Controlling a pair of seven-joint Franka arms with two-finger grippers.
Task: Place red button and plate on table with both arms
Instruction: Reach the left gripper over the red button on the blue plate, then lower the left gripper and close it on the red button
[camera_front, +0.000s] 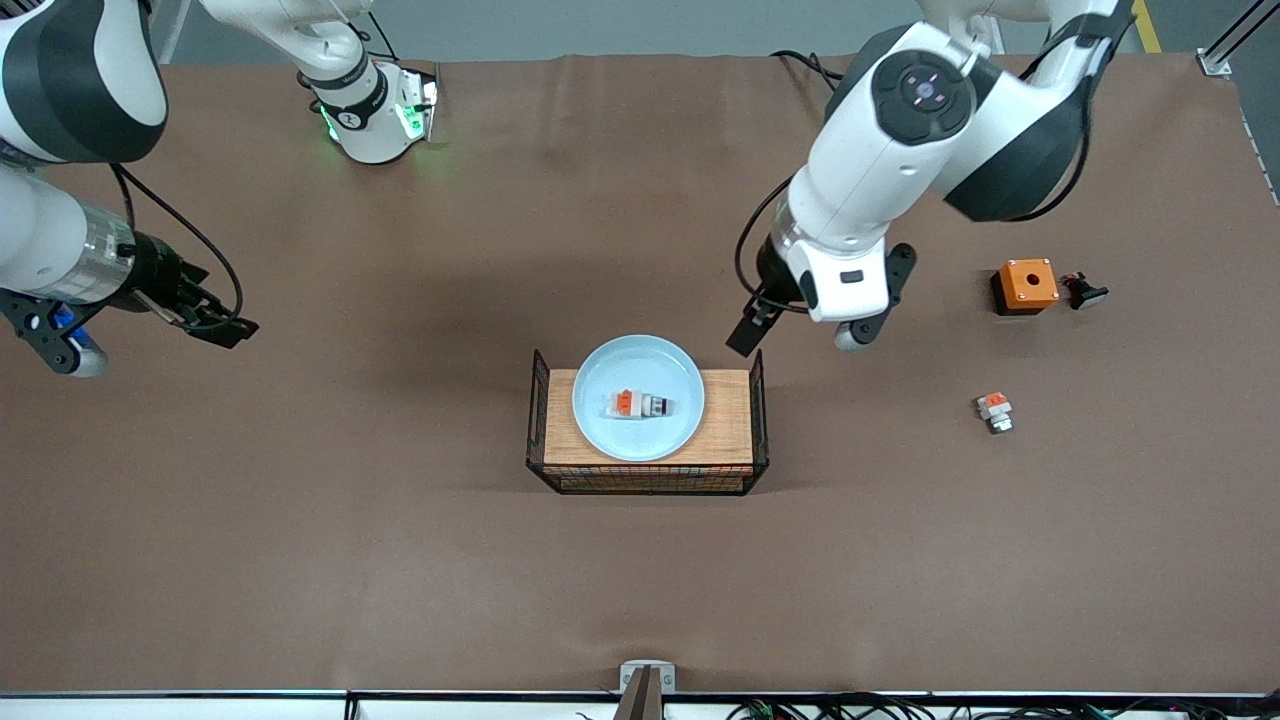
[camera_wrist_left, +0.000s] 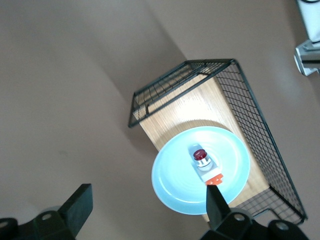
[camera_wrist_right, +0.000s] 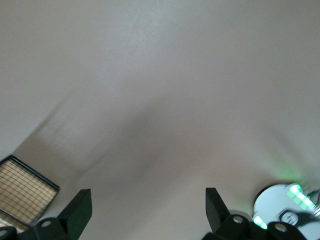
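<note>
Nothing is placed yet, operator: your red button (camera_front: 640, 404) lies in the plate (camera_front: 600, 425) on the rack (camera_front: 725, 420) mid-worktop (camera_front: 400, 560), while the left tool (camera_front: 800, 335) hovers beside it and the right tool (camera_front: 215, 320) waits near its edge, both wide open, empty.

Wire rack (camera_front: 648, 470) mid-table; orange box (camera_front: 1026, 286), black knob (camera_front: 1084, 291), silver-tipped part (camera_front: 995, 411) toward left arm's end.

Left end effector (camera_front: 752, 327) open, hovering mid-worktop (camera_front: 400, 560) — right end effector (camera_front: 215, 318) open, waiting at its own end.
</note>
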